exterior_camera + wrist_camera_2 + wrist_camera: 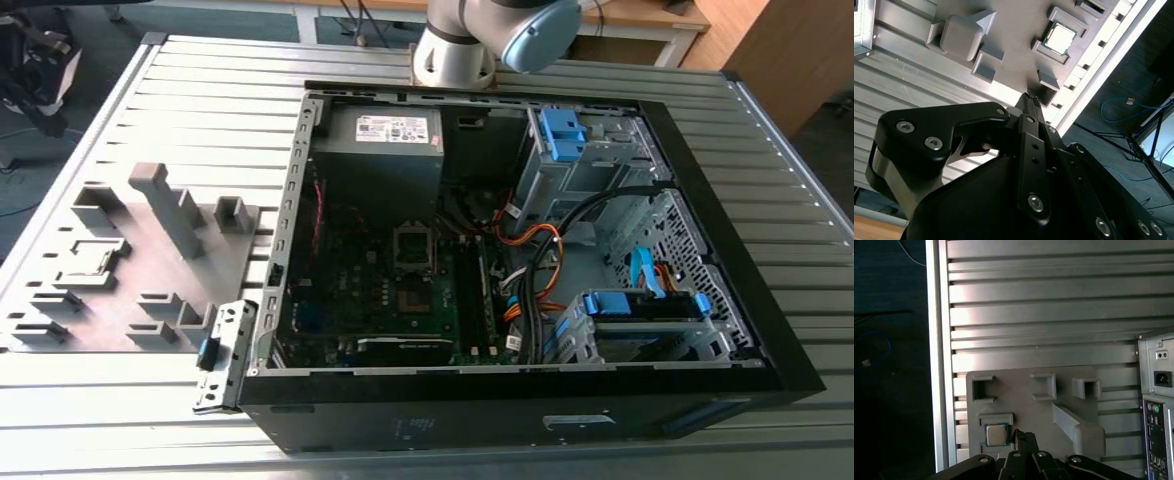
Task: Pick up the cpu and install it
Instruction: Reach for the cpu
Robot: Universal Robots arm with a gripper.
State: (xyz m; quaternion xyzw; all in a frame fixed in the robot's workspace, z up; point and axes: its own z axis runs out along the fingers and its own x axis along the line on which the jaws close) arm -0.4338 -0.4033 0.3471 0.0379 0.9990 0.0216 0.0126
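Note:
The cpu (pixel 996 434) is a small pale silvery square lying flat in a square pocket of the grey fixture plate (pixel 1024 410). In the second wrist view the cpu (pixel 1060 39) lies in the same pocket. My gripper (pixel 1028 97) hovers well above the plate, its black fingertips (pixel 1023 436) pressed together with nothing between them, a little to one side of the chip. In the exterior view the cpu (pixel 94 262) rests on the fixture plate (pixel 134 290) at that view's left. The silver socket frame (pixel 415 246) sits on the motherboard inside the open computer case (pixel 534 390).
The fixture plate carries raised grey holders, one a tall block (pixel 160 205). Inside the case are a grey power-supply box (pixel 378 135), a memory stick (pixel 478 300), orange and black cables (pixel 534 260) and blue drive brackets (pixel 641 305). The slatted metal table (pixel 200 90) ends near the plate.

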